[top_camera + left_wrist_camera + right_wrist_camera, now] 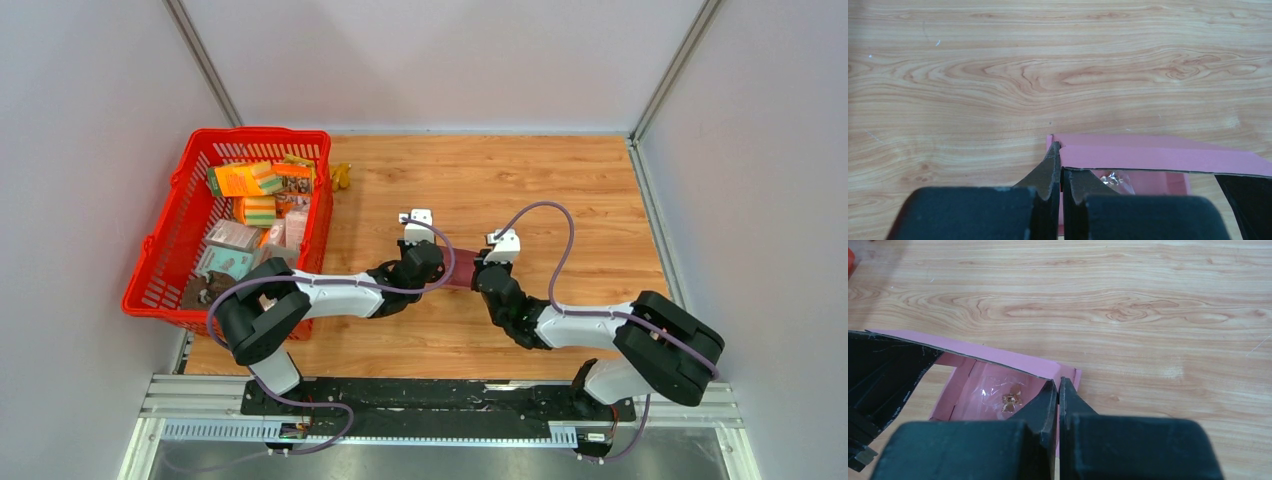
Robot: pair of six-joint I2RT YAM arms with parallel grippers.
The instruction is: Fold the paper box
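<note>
Jaws of left gripper [1061, 164] nearly together, with only a thin edge of pink card in the gap: clamped on one corner of the paper box's raised lid. Right gripper [1058, 386] is the same, pressed shut on the opposite end near a corner, pink showing between the fingers.

The two arms face each other across the box, each pinching an end of the lid. Judgement: this holds the lid steady so that it can be folded over the shallow tray.

Box sits on the table [560, 180] about mid-depth, squarely between the two grippers and touching both. Its lid stands up from the far side and leans over the tray. Inside, on the floor of the box, lies a small wrapped item [1010, 400], clear film with something gold in it. The walls are up around it, so folding looks well along. The closing lid is not shut yet, held up between the two grippers.

Risk, as I judge it: the card is thin, and a pull from either side could crease or tear a corner.

Farther back and to the left, well apart from the work, stands a red basket [160, 272] holding printed packages [240, 180]. A small yellow object [342, 177] lies just beside its far right corner.
</note>
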